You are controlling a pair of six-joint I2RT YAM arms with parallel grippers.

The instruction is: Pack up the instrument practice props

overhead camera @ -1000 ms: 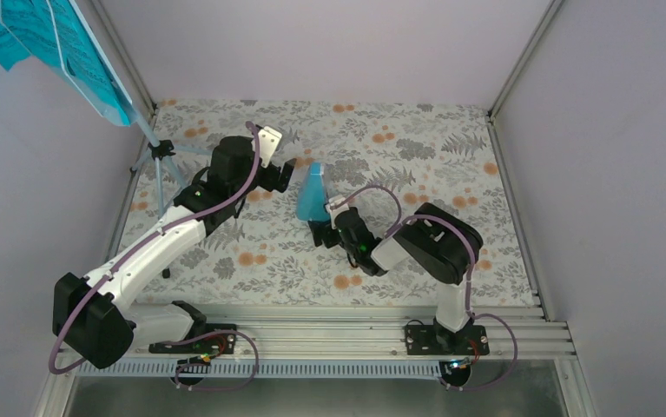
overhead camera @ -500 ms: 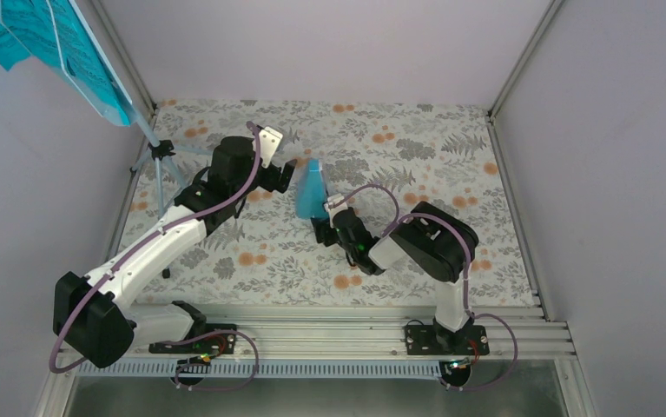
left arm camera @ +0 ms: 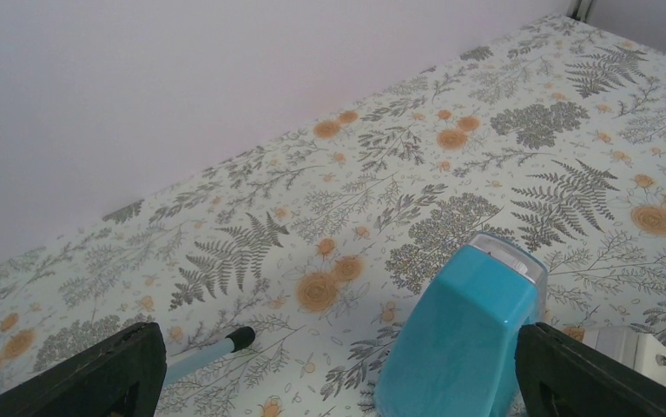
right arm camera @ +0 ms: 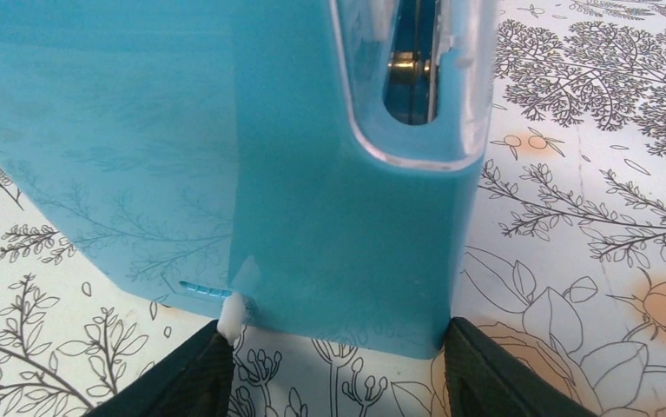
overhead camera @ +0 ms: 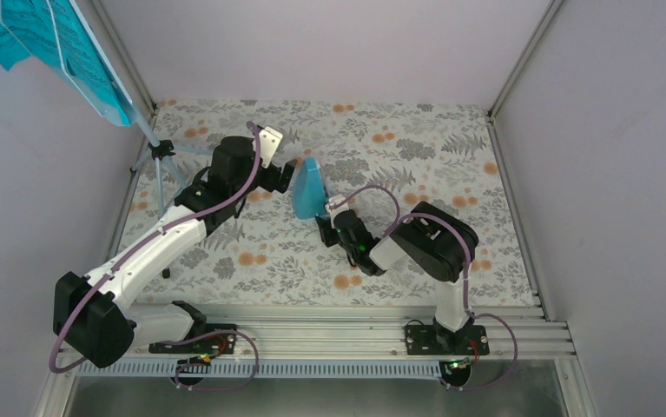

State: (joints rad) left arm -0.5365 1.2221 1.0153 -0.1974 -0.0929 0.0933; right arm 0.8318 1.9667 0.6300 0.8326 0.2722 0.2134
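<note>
The small blue metronome [overhead camera: 309, 193] stands mid-table, leaning slightly left. My right gripper [overhead camera: 322, 228] is at its near base. In the right wrist view the metronome [right arm camera: 225, 130] fills the frame, and both fingers of the right gripper [right arm camera: 338, 347] press the lower corners of its near face. My left gripper [overhead camera: 284, 176] is open just left of the metronome [left arm camera: 459, 339], which stands clear of the right finger of the left gripper [left arm camera: 338, 373]. The pale blue music stand [overhead camera: 108, 91] stands at the far left with turquoise sheet-music pages [overhead camera: 16, 26] on it.
The stand's tripod legs [overhead camera: 160, 165] spread by the left wall, and one black-capped leg tip [left arm camera: 225, 343] lies between my left fingers. Walls enclose the floral table [overhead camera: 416, 148] on three sides. An aluminium rail [overhead camera: 338, 317] runs along the near edge.
The right jaws have closed in from wide open onto the metronome's base. The metronome has shifted and tilted slightly left toward the left gripper, which stayed in place.
</note>
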